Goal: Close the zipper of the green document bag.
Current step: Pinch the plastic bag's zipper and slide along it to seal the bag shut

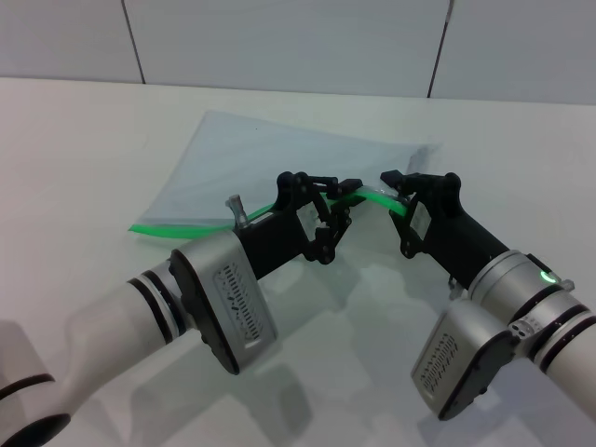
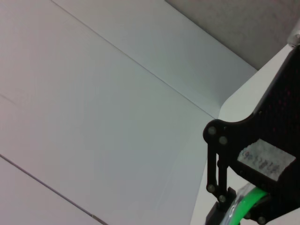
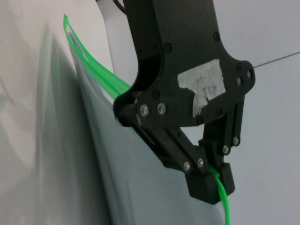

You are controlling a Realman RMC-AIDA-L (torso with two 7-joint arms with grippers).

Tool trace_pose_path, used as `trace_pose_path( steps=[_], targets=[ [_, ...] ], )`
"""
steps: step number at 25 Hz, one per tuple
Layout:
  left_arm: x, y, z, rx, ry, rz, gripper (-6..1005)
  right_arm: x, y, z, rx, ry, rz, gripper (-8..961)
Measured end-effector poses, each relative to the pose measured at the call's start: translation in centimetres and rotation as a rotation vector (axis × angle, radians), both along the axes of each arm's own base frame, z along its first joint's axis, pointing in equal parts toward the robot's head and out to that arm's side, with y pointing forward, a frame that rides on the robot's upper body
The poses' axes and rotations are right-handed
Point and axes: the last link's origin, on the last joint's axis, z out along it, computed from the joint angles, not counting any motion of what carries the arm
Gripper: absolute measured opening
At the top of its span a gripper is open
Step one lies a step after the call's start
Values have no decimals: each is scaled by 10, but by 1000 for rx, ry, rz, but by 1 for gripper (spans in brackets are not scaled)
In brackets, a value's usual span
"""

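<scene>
The green document bag point(image 1: 279, 154) hangs from its lifted near edge at the table's middle back, translucent pale blue-grey. Its zipper point(image 1: 186, 226) is the bright green strip along the near edge. My left gripper point(image 1: 346, 197) is shut on that strip near its right end. The right wrist view shows this gripper point(image 3: 213, 180) clamped on the zipper point(image 3: 93, 65), with the bag point(image 3: 140, 187) hanging off it. My right gripper point(image 1: 393, 186) faces it a few centimetres to the right, shut on the same strip. It also appears in the left wrist view point(image 2: 234, 206) with the zipper point(image 2: 248, 201) between its fingers. I cannot make out the slider.
The white table point(image 1: 74, 158) surrounds the bag, and a pale panelled wall point(image 1: 279, 37) rises behind it. Both forearms cross the table's near half, meeting at the bag's right front corner.
</scene>
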Motion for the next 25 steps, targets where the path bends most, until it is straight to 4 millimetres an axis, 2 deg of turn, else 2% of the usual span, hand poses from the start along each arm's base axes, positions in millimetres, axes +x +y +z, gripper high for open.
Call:
trace_pose_path(
  steps=[15, 25],
  targets=[
    [-3, 0, 2, 9, -8, 19, 108, 8, 8, 16, 72, 42, -28, 45],
    [-8, 1, 5, 25, -18, 48, 124, 30, 15, 39, 144, 105, -86, 45]
  ],
)
